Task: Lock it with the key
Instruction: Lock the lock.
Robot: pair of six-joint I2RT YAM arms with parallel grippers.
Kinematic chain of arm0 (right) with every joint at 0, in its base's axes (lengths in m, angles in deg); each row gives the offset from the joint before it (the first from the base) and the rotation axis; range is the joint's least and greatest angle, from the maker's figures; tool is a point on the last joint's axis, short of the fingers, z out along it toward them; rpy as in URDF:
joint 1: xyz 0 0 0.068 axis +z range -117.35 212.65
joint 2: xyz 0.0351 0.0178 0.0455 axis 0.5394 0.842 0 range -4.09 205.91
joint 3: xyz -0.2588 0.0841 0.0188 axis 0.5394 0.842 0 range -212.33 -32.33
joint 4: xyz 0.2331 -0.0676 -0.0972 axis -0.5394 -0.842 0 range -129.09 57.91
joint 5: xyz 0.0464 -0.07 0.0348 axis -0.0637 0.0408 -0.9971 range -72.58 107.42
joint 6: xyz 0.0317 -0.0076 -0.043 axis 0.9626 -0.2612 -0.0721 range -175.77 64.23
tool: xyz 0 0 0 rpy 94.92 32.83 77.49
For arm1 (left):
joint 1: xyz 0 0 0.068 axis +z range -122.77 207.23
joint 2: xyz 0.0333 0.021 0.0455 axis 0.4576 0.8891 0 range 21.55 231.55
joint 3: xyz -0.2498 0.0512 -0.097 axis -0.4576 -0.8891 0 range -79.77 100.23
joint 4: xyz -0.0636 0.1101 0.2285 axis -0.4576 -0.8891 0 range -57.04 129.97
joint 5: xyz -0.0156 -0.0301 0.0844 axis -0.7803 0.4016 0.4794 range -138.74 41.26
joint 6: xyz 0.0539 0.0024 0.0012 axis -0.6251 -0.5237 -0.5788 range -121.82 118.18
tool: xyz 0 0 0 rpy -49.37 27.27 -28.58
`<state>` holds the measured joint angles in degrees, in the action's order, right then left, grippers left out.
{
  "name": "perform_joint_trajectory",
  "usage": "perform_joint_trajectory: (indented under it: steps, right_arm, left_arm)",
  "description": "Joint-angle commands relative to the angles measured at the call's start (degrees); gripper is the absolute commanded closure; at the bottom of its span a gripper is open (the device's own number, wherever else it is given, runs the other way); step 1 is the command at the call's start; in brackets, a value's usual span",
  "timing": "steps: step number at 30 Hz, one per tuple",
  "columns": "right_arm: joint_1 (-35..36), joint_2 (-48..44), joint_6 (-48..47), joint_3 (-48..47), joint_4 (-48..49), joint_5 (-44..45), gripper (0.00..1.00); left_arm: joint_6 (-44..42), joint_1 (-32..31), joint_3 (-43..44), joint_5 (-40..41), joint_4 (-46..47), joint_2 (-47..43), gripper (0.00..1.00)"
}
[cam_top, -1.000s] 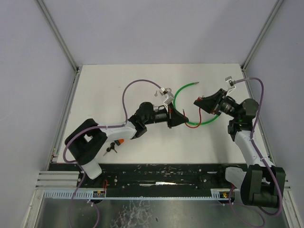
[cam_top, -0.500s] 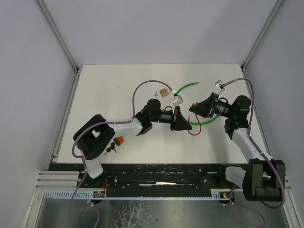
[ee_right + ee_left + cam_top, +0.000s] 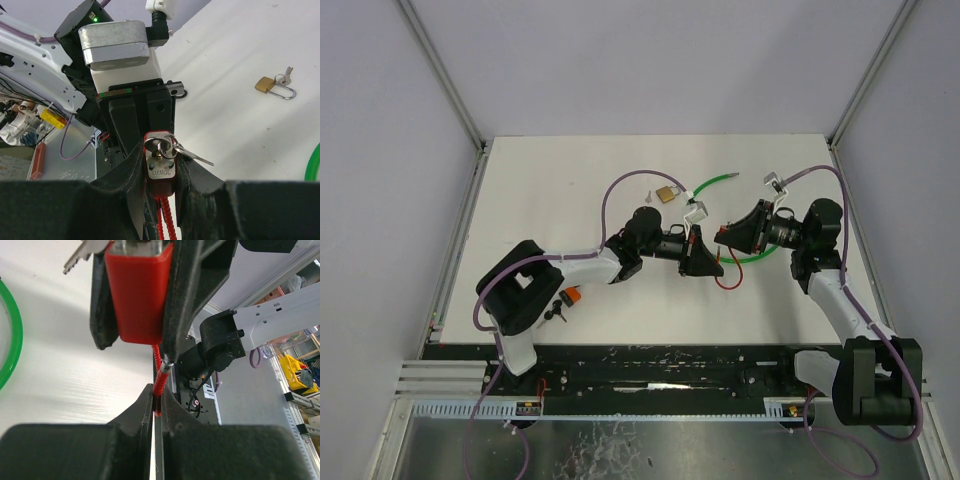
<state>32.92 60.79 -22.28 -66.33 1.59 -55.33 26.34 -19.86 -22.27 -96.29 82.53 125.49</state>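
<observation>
A red padlock (image 3: 160,175) with a red coiled cable (image 3: 160,371) hangs between the two grippers. A key on a ring (image 3: 159,147) sits in its keyhole, and a spare key (image 3: 194,156) sticks out to the right. My right gripper (image 3: 161,159) is shut on the padlock body (image 3: 135,295). My left gripper (image 3: 157,394) is shut on the red cable just below the body. In the top view the left gripper (image 3: 705,262) and the right gripper (image 3: 725,235) meet tip to tip above mid-table, and the cable loop (image 3: 725,281) hangs below.
A brass padlock (image 3: 665,194) with keys lies on the table behind the left gripper; it also shows in the right wrist view (image 3: 272,86). A green cable (image 3: 720,183) curves under the right arm. An orange-capped item (image 3: 570,297) and small keys (image 3: 555,313) lie near the left arm's base.
My left gripper has swung right and my right gripper has moved left, so their tips now meet. The brass padlock has come into view behind the left arm.
</observation>
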Motion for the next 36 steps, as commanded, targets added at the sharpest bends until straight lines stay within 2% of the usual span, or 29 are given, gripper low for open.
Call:
perform_joint_trajectory:
  steps: [1, 24, 31, 36]
  right_arm:
    - [1.4, -1.9, -3.0, -2.8, -2.6, -2.7, 1.0]
    - [2.8, -2.3, -7.0, -3.3, -6.7, -4.3, 1.0]
    - [3.7, -2.0, -11.5, -3.7, -11.3, -3.4, 1.0]
    - [4.4, -1.4, -15.4, -3.7, -14.9, -1.5, 1.0]
  left_arm:
    - [0.3, 0.6, 1.9, 1.0, 2.0, 0.1, 1.0]
    - [4.8, 2.6, -0.3, 0.6, 8.1, 0.0, 1.0]
    - [5.3, 2.7, -0.4, 0.2, 9.4, 0.0, 1.0]
    - [5.7, 3.2, -2.6, 0.3, 13.9, -1.2, 1.0]
